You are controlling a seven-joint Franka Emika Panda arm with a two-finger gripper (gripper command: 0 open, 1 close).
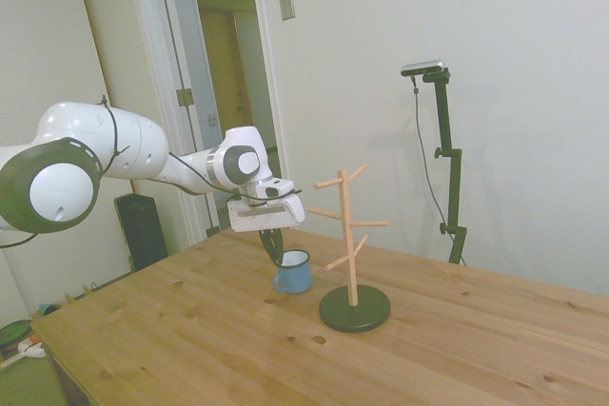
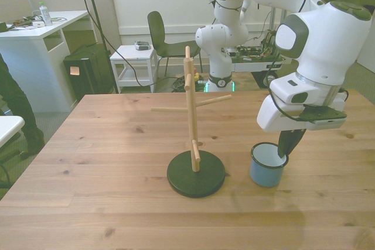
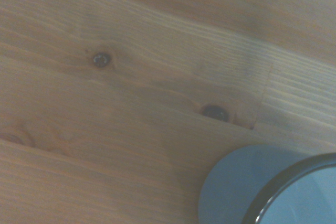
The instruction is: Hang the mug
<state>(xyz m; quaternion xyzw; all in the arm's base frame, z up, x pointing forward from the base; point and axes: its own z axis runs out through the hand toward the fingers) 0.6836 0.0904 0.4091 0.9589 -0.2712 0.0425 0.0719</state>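
1. The small light-blue enamel mug (image 2: 268, 164) stands upright on the wooden table (image 2: 105, 162), near the wooden peg tree on a dark round base (image 2: 193, 139), well in from every edge.
2. Gripper (image 2: 287, 147) dips over the mug's rim; whether it's clamped, can't tell (fingers too dark).
3. Wrist view only catches a blurry slice of the mug.

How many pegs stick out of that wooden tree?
6 that I can make out on the wooden tree: two near the top, two midway, two low; another may hide behind the post.
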